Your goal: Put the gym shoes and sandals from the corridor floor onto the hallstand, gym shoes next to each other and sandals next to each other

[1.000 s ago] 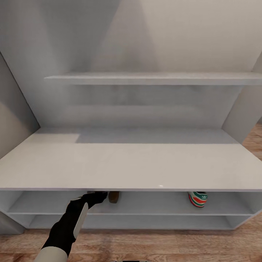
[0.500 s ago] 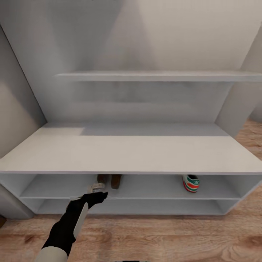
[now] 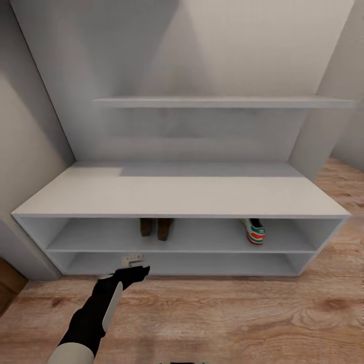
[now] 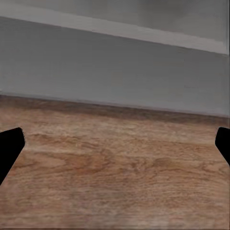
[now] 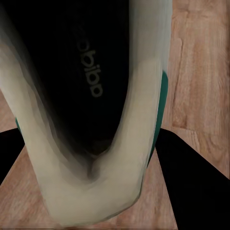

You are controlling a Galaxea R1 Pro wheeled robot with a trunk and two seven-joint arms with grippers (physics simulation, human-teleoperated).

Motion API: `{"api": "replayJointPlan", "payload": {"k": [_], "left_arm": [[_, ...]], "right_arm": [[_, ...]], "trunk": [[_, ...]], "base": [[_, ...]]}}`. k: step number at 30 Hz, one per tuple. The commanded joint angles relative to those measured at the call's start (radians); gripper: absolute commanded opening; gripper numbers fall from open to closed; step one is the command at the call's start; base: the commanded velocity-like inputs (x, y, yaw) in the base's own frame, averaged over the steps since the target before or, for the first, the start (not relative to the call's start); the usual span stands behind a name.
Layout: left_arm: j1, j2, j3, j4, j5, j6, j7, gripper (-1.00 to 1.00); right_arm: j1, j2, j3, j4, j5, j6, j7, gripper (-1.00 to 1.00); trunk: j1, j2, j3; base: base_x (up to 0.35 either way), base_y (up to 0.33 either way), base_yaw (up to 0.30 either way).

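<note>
Backing off has widened the head view, so more floor now shows in front of the rack. Left gripper hangs open and empty, low by the rack's foot. Right gripper looks clamped on the second sneaker, though it's blurry. Both sandals sit together on the upper shelf, the shelved sneaker well apart. I'd park the held one right beside its mate.

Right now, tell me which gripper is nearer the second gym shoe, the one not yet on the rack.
Right. The right gripper is closed around that gym shoe, fingers at either side of it above the wood floor. The left gripper hangs open, empty, before the hallstand's lower shelf.
</note>
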Motion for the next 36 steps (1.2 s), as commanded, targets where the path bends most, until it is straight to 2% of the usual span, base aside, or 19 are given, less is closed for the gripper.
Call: {"api": "replayJointPlan", "payload": {"k": [1, 4, 5, 13, 16, 22, 36], "left_arm": [[0.000, -0.001, 0.004, -0.001, 0.008, -0.015, -0.003, 1.00], [0.001, -0.002, 0.003, 0.001, 0.009, -0.086, -0.003, 1.00], [0.001, -0.003, 0.003, 0.001, 0.009, -0.148, -0.003, 1.00], [0.002, -0.004, 0.003, 0.001, 0.012, -0.304, -0.006, 1.00], [0.010, -0.008, 0.002, 0.002, 0.014, -0.420, -0.006, 1.00], [0.012, -0.009, 0.002, 0.031, 0.015, -0.445, -0.005, 1.00], [0.012, -0.012, -0.001, 0.056, 0.015, -0.449, -0.006, 1.00]], "right_arm": [[-0.001, 0.002, -0.001, -0.001, 0.003, 0.005, -0.002, -1.00], [-0.001, 0.004, -0.001, 0.000, 0.002, 0.005, -0.001, -1.00], [-0.001, 0.005, -0.002, 0.000, 0.002, 0.005, 0.000, -1.00], [-0.001, 0.007, -0.002, 0.001, 0.001, -0.001, 0.002, -1.00], [-0.001, 0.007, 0.000, 0.003, 0.000, -0.003, 0.003, -1.00], [-0.001, 0.007, 0.000, 0.006, 0.000, -0.007, 0.004, -1.00], [-0.001, 0.007, 0.004, 0.002, 0.001, -0.005, 0.002, -1.00]], "trunk": [[-0.001, 0.000, -0.001], [-0.001, 0.000, -0.001], [-0.001, 0.000, -0.001], [-0.001, 0.000, -0.001], [-0.001, 0.000, -0.001], [-0.001, 0.000, -0.001], [-0.001, 0.000, -0.001]], "base": [[-0.341, 0.000, 0.000], [-0.341, 0.000, 0.000], [-0.341, 0.000, 0.000], [-0.341, 0.000, 0.000], [-0.327, 0.000, 0.000], [-0.115, 0.000, 0.000], [-0.025, -0.004, 0.000]]}}
